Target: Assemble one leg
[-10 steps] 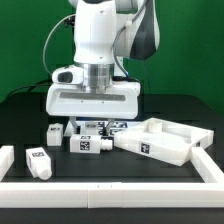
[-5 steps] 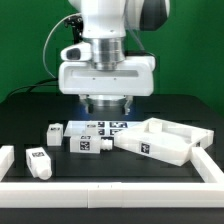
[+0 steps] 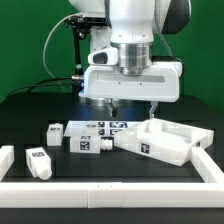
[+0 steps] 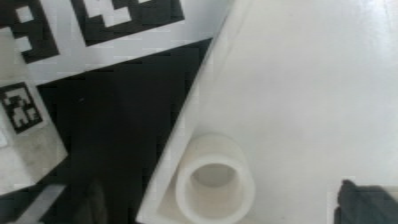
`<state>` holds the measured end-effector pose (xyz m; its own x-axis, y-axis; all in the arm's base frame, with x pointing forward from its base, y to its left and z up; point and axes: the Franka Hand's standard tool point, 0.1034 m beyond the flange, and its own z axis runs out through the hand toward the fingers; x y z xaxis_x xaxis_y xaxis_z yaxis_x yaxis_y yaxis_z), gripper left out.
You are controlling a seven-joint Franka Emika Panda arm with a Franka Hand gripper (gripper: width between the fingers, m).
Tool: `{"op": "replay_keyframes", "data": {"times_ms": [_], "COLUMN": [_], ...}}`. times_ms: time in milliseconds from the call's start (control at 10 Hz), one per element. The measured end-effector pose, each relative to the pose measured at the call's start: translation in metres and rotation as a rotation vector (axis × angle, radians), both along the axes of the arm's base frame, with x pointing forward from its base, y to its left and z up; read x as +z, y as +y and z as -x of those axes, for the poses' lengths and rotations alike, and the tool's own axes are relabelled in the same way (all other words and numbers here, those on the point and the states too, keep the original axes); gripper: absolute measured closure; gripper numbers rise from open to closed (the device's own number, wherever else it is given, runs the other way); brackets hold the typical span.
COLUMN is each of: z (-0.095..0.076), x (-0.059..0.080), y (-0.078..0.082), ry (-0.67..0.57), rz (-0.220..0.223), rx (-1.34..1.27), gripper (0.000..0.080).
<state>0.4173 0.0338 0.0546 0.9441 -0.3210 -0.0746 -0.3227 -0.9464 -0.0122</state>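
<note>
Four legs, small white blocks with tags, lie on the black table in the exterior view: one left of the marker board, one in front of it, one just behind that at the board, one near the front left. My gripper hangs open and empty above the board and the left end of the large white panel, well clear of every leg. In the wrist view the panel fills the right half of the frame with an oval recess between my fingers; one dark fingertip shows at the edge.
A white rail borders the table's front, with end pieces at the exterior view's left and right. The marker board's tags and a tagged white block show in the wrist view beside the panel.
My gripper has risen from low over the marker board and moved toward the exterior view's right, over the panel's left end. The legs and panel have not moved.
</note>
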Motion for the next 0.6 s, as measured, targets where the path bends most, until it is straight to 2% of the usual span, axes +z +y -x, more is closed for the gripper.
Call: {"op": "replay_keyframes", "data": {"times_ms": [300,400,500,600], "z": [0.022,0.024,0.024,0.024], "x": [-0.035,-0.042,-0.045,-0.045], "y": [0.004,0.004,0.004,0.004], "ry": [0.026,0.032,0.027,0.026], "rz": [0.017,0.02,0.023,0.023], "rx": [-0.124,-0.141,-0.135,-0.133], "gripper": [0.0151,0.0151,0.0196,0.0196]}}
